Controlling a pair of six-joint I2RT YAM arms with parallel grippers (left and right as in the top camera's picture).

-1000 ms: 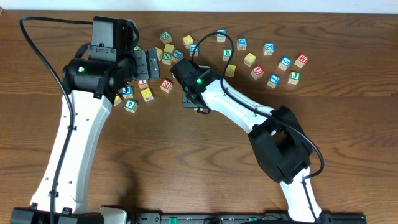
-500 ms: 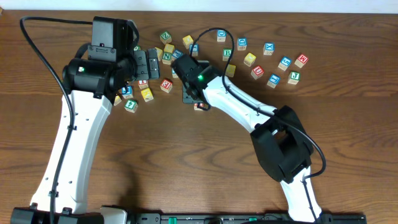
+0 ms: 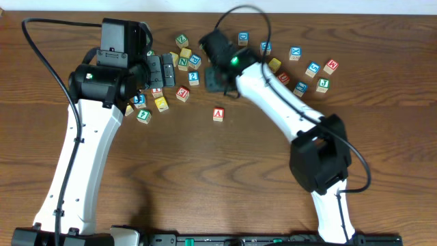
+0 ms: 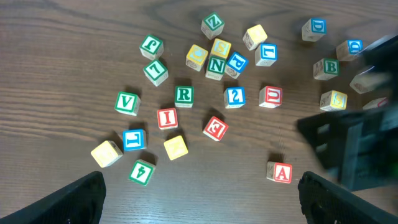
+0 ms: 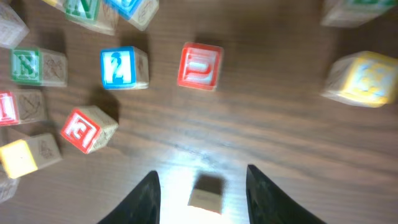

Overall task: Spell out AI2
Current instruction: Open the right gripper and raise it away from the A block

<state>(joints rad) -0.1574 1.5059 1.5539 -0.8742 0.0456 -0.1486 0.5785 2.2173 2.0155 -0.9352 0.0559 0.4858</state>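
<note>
Red "A" cube (image 3: 218,114) lying apart, left end effector (image 4: 199,190) spread wide, right end effector (image 5: 202,177) parted

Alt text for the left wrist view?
Letter cubes lie scattered on a wooden table: the red A cube sits apart at lower right, the red I cube and blue 2 cube in the cluster. The open left gripper frames the bottom corners.

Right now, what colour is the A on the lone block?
White, on a red face. The A block shows best in the left wrist view.
</note>
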